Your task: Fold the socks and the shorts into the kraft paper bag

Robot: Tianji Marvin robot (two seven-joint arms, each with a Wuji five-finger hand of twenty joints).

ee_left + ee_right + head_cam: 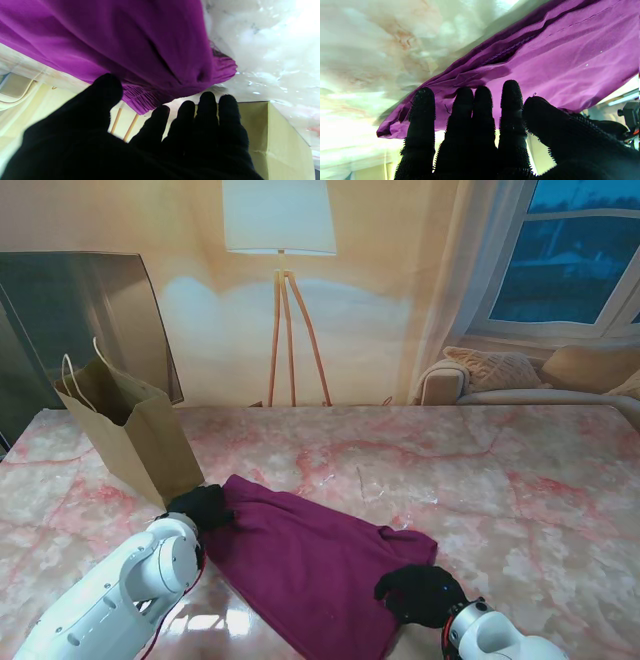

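The purple shorts (310, 565) lie spread flat on the marble table (500, 480), running diagonally from the bag toward the near edge. The kraft paper bag (130, 435) stands upright and open at the far left, its side (272, 135) close to my left hand. My left hand (203, 507) rests at the shorts' waistband corner beside the bag, its fingers (207, 112) apart and gripping nothing, with the shorts (125, 37) just past them. My right hand (425, 593) lies on the shorts' right corner, its fingers (482, 112) part open and curled at the cloth's edge. No socks show in any view.
A dark panel (80, 310) leans behind the bag at the far left. The backdrop past the table's far edge shows a floor lamp (285, 290) and a sofa (520, 375). Bare marble stretches to the right of the shorts.
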